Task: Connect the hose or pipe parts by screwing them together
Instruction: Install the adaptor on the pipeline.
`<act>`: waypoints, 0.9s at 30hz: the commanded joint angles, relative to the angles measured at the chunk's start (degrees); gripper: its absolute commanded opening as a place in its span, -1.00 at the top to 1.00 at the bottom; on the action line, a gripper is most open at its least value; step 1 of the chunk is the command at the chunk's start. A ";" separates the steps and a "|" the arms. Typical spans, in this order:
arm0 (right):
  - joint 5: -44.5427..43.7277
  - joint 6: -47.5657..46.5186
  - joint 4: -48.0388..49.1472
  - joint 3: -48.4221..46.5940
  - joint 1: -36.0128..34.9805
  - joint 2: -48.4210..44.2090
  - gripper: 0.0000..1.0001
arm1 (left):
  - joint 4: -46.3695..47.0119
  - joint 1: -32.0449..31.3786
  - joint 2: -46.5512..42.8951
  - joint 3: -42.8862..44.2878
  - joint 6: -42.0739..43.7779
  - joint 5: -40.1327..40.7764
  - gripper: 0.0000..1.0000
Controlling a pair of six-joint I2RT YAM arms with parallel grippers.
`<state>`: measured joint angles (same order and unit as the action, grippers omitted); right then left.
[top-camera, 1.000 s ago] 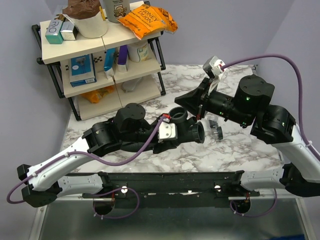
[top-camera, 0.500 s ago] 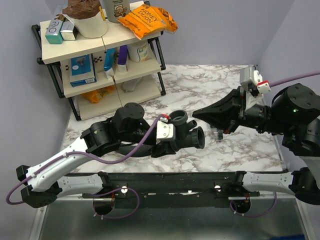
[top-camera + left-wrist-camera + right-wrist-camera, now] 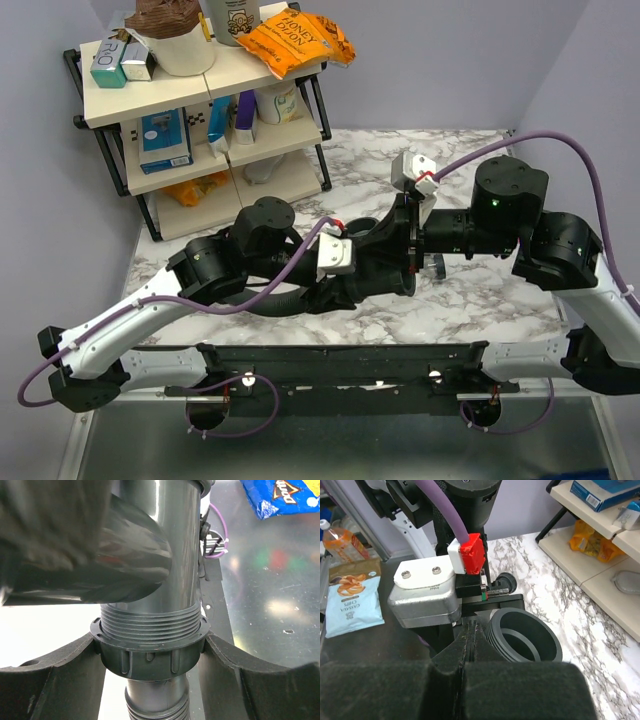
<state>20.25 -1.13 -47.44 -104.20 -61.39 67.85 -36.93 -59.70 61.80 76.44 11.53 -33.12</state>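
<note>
Gripping bit, left gripper (image 3: 150,652): jaws about halfway open, clamped on the hose collar (image 3: 150,662), dead centre of the top view.
Black ribbed hose (image 3: 156,707): pokes out under the collar, bottom centre of the left wrist view.
Pipe fitting (image 3: 378,250): dark grey, glossy, branched, threaded just above the collar. Its wide round mouth (image 3: 525,640) is threaded outside, over the marble table (image 3: 470,300).
Right gripper (image 3: 471,630): fingers pressed together, nothing held, tips just beside that mouth.
</note>
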 commanded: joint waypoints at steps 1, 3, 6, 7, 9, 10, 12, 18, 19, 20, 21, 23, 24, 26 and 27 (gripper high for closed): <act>-3.81 -1.34 -2.57 -1.70 0.04 0.79 0.99 | -0.95 0.02 -0.36 2.83 2.70 -3.70 1.00; -5.66 -1.60 -2.66 -1.71 0.12 1.23 0.99 | -1.57 0.02 -0.71 3.01 3.32 -4.75 1.00; -8.38 -2.04 -2.92 -1.71 0.12 1.75 0.99 | -2.01 -0.06 -1.68 3.01 4.29 -5.28 1.00; -9.17 -2.30 -3.27 -1.62 0.13 1.93 0.99 | -2.36 -0.06 -2.03 3.10 4.64 -5.28 1.00; -11.10 -2.56 -3.45 -1.27 0.04 2.19 0.99 | -3.06 -0.06 -2.47 3.45 5.25 -5.55 1.00; -11.46 -2.74 -3.80 -1.27 0.04 2.37 0.99 | -3.24 -0.06 -2.65 3.71 5.34 -5.72 1.00; -12.34 -2.83 -4.06 -1.44 0.04 2.98 0.99 | -3.24 -0.06 -3.00 3.97 5.70 -5.81 1.00; -15.50 -2.65 -4.15 0.93 0.13 1.32 0.99 | -3.59 0.02 -4.23 5.12 6.49 -3.53 1.00; -15.68 -2.48 -4.24 2.06 0.21 0.88 0.99 | -3.42 0.11 -4.41 5.38 6.49 -3.27 1.00; -15.77 -2.30 -3.98 2.68 0.47 0.44 0.99 | -3.33 0.20 -4.58 5.56 6.40 -2.91 1.00; -15.59 -2.13 -3.98 3.21 0.56 -0.43 0.99 | -3.15 0.37 -4.93 5.64 6.05 -2.74 1.00; -15.07 -1.60 -3.45 4.79 0.91 -1.32 0.99 | -2.54 0.90 -5.02 6.43 5.52 -2.82 1.00; -14.63 -1.34 -3.27 5.23 1.00 -1.67 0.99 | -2.10 1.16 -5.02 6.70 5.09 -2.74 1.00; -13.66 -0.98 -3.10 5.76 1.18 -2.11 0.99 | -1.22 1.61 -4.85 7.75 4.29 -2.74 1.00; -13.66 -0.90 -3.18 5.77 1.09 -2.20 0.99 | -1.04 1.69 -4.59 8.10 4.12 -2.56 1.00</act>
<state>7.73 -2.50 -49.10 -100.03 -60.69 66.65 -43.48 -58.85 59.18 79.99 15.77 -35.33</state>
